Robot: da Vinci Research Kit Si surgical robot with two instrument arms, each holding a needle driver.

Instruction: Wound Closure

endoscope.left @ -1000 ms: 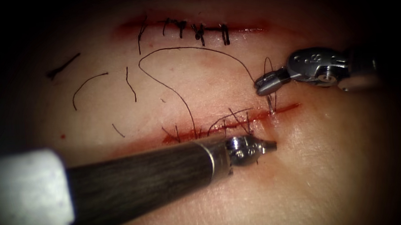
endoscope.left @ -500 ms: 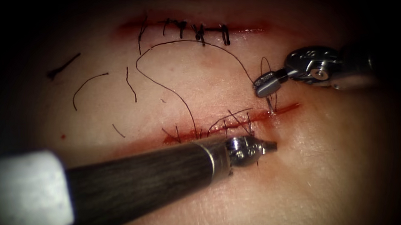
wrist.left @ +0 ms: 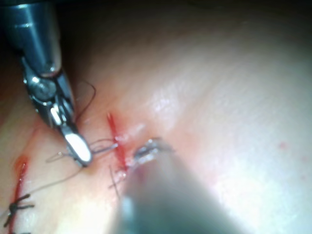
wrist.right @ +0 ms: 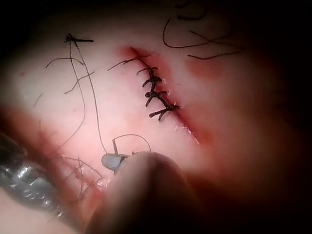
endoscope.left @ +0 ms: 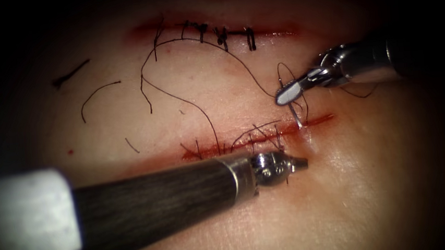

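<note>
Right end effector holds the needle over the lower cut

Nearest, the left end effector [endoscope.left: 294, 163] rests closed and empty on the tissue [endoscope.left: 373, 182] just below the cut [endoscope.left: 265, 136]. Beyond it, the right end effector [endoscope.left: 284, 94] is clamped on the needle [endoscope.left: 296, 115] near its upper end, tip entering the cut's right part. The thin thread [endoscope.left: 201, 48], limp, would tangle easily; the stiff, slippery needle seems best gripped mid-curve. The right wrist view shows the far stitched cut [wrist.right: 158, 95] closely.

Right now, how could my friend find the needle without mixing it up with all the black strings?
Find the lower cut in the tissue, then go to its right end. Just above it the right tool holds the needle, whose tip goes down into the tissue at the cut. It is short, stiff and shiny silver; the threads around it are thin, black and floppy.
</note>
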